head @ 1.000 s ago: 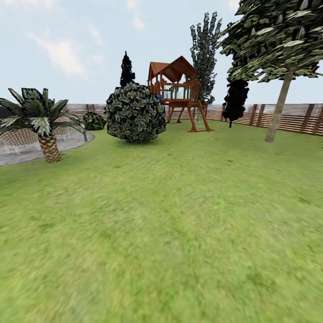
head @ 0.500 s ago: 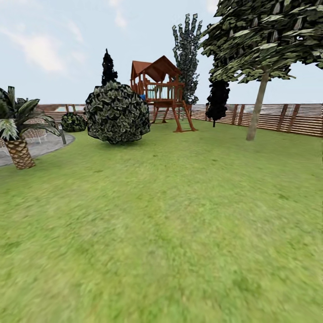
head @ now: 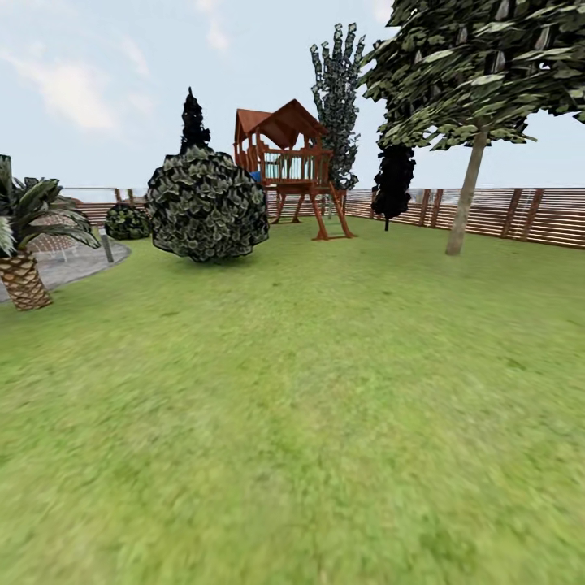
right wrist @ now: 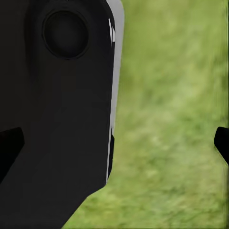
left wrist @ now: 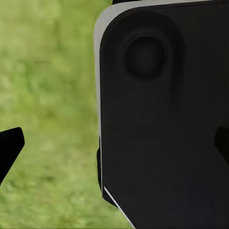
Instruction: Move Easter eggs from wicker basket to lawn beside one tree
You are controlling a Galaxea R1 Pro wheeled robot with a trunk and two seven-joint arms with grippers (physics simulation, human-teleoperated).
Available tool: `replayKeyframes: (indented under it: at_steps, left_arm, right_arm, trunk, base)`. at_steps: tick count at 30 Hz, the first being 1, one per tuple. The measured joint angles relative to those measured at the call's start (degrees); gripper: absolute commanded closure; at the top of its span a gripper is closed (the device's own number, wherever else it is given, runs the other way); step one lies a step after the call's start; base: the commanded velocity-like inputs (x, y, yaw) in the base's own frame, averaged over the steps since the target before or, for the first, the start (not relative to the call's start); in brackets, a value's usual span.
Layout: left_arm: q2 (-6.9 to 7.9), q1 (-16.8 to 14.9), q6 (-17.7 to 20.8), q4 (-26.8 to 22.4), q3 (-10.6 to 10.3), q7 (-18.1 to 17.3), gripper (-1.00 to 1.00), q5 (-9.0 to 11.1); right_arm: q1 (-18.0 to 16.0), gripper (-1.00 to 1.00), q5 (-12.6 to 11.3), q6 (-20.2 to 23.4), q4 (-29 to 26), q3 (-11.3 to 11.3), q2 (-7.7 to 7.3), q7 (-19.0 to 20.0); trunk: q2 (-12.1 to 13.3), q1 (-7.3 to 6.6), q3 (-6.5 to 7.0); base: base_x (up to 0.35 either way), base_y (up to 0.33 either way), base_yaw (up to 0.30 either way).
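No basket or eggs are sighted. The lawn (head: 309, 422) is spread wide; the tree (head: 467, 195) stands at its far edge, just before the slat fence (head: 528, 215). Well left of the tree: playhouse (head: 288, 166), round bush (head: 207, 203), palm (head: 20, 272). The base should be turned slowly until wicker is picked up. Both grippers' fingertips are seen wide apart, holding nothing (robot body (left wrist: 162, 114) close by).

A flat green grass lawn (head: 309, 422) fills the lower part. On the right stands a tree with a slim pale grey-beige trunk (head: 466, 199), in front of a brown horizontal-slat wooden fence (head: 528, 215). A round mottled green bush (head: 207, 205) stands near a red-brown wooden play tower (head: 288, 166). A short palm with scaly brown trunk (head: 23, 276) is at the left edge.
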Motion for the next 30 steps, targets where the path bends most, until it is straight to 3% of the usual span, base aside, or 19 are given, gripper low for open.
replayKeyframes:
  at_steps: [6,14,30]
  left_arm:
    - [-0.01,0.0,0.0,0.0,0.0,0.0,-1.0,0.0]
    - [-0.01,0.0,0.0,0.0,-0.1,0.0,-1.0,0.0]
    - [-0.01,0.0,0.0,0.0,0.0,0.0,-1.0,0.0]
  right_arm:
    - [0.0,-1.0,0.1,0.2,0.0,0.0,-0.13,0.0]
    - [0.0,-1.0,0.7,0.5,0.0,0.3,-1.71,0.4]
    - [0.0,-1.0,-0.1,0.2,0.4,0.0,-1.7,0.1]
  trunk:
    - [0.0,0.0,0.0]
    - [0.0,0.0,0.0]
    - [0.0,0.0,0.06]
  base:
    - [0.294,-0.146,0.0]
    - [0.294,-0.147,0.0]
    - [0.294,-0.15,-0.012]
